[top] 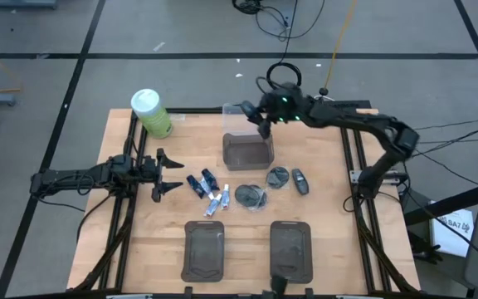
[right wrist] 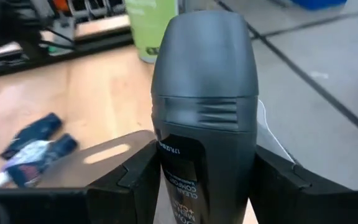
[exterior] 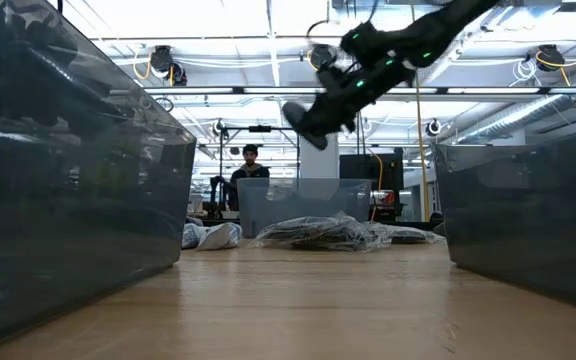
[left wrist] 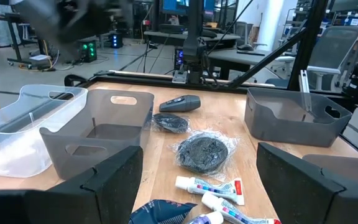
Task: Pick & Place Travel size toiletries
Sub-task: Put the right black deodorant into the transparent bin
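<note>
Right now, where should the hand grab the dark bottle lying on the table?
Across its slim middle, coming straight down from above: the dark bottle lies flat on its side on the table, with nothing on top of it.

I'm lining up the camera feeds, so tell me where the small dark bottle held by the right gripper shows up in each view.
High view: held in the right gripper, above the grey tray.
Low view: too dark to pick out at the right gripper, above that tray.
Left wrist view: not identifiable.
Right wrist view: the small dark bottle fills the centre, clamped between the fingers.
Shared landmark: the grey tray.
</note>
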`<state>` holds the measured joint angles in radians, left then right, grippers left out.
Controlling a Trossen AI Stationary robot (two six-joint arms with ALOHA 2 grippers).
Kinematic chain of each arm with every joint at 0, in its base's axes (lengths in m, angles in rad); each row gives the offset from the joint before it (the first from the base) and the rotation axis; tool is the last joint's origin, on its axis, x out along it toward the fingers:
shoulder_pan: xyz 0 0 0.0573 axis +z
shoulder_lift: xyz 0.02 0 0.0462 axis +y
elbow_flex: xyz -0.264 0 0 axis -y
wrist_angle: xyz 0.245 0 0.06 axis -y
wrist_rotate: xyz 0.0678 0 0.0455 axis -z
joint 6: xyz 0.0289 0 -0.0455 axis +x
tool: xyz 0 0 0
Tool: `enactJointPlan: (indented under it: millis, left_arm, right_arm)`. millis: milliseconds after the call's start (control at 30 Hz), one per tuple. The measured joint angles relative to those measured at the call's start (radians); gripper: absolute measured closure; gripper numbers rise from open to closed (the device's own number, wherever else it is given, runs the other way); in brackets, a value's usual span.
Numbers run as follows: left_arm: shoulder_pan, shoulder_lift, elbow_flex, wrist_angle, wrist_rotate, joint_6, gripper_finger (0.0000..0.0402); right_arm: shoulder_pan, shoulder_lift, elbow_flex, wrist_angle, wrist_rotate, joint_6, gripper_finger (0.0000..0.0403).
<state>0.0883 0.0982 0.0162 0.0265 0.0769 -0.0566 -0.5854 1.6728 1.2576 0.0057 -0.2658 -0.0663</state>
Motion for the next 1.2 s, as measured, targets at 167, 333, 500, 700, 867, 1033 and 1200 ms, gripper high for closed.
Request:
enactJointPlan:
  millis: [167, 333, 500, 700, 867, 1033, 1200]
  left_arm:
    - [0.0, 0.0, 0.0, 0.0, 0.0, 0.0, 0.0096]
    - [0.0, 0.0, 0.0, 0.0, 0.0, 0.0, 0.0096]
    - [0.0, 0.0, 0.0, 0.0, 0.0, 0.0, 0.0096]
    - [0.0, 0.0, 0.0, 0.0, 0.0, 0.0, 0.0096]
    - [0.0, 0.0, 0.0, 0.0, 0.0, 0.0, 0.0096]
    - [0.0, 0.0, 0.0, 0.0, 0.0, 0.0, 0.0096]
    - [0.0, 0.0, 0.0, 0.0, 0.0, 0.0, 0.0096]
  right_arm:
    - [-0.019, 0.137, 0.103, -0.068, 0.0, 0.025, 0.0219]
    - [-0.03, 0.185, 0.119, -0.103, 0.006, 0.056, 0.0218]
    - [-0.031, 0.191, 0.12, -0.107, 0.061, 0.063, 0.0219]
    - [-0.024, 0.19, 0.12, -0.149, 0.102, 0.07, 0.0218]
    - [-0.022, 0.19, 0.12, -0.159, 0.134, 0.055, 0.0217]
    - [-0.022, 0.19, 0.12, -0.154, 0.134, 0.062, 0.0196]
    - [-0.022, 0.19, 0.12, -0.154, 0.134, 0.077, 0.019]
